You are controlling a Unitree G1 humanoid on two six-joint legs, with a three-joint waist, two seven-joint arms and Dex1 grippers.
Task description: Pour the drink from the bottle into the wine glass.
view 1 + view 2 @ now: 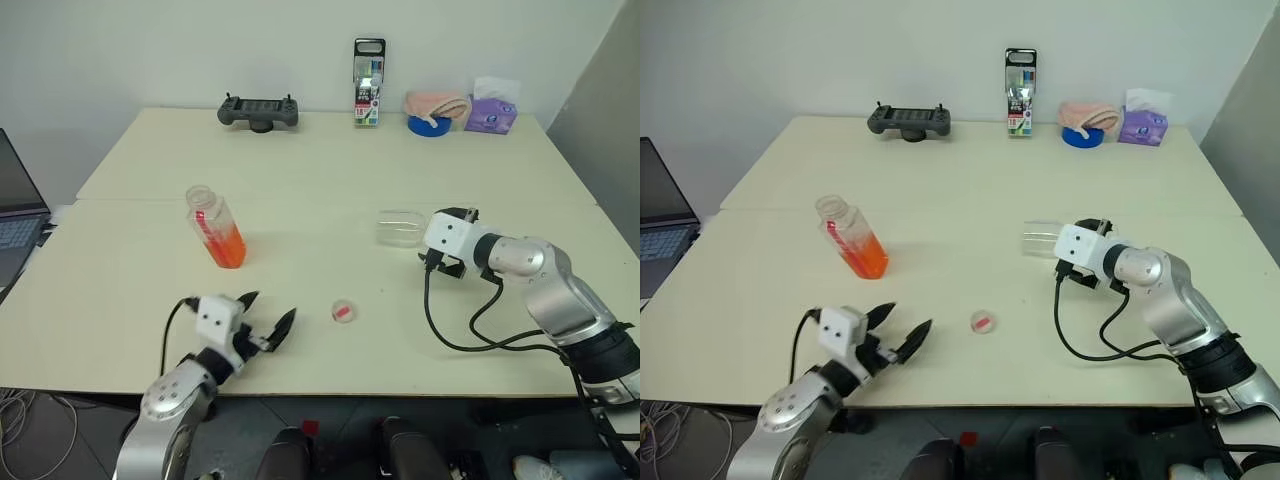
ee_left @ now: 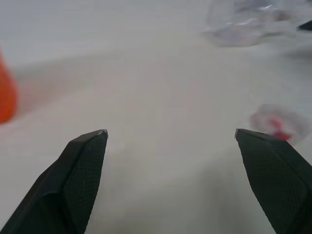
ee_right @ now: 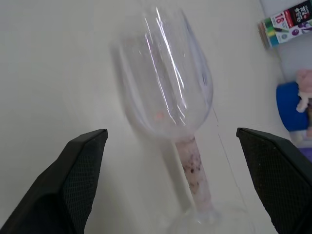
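The bottle [image 1: 214, 226] stands uncapped on the left half of the table, its lower part holding the orange-red drink [image 1: 228, 248]. Its white-and-red cap [image 1: 343, 311] lies loose near the front middle. The wine glass [image 1: 401, 227] lies on its side, right of centre, with its stem [image 3: 194, 165] towards my right gripper [image 1: 430, 238]. That gripper is open, its fingers wide on either side of the stem and not touching it. My left gripper [image 1: 274, 304] is open near the front edge, holding nothing, below and right of the bottle.
Along the back edge of the table sit a black handheld controller [image 1: 259, 110], a box of pens [image 1: 368, 82], a blue tape roll [image 1: 428, 124] under a pink cloth, and a purple tissue pack [image 1: 490, 113]. A laptop [image 1: 15, 220] sits beyond the table's left edge.
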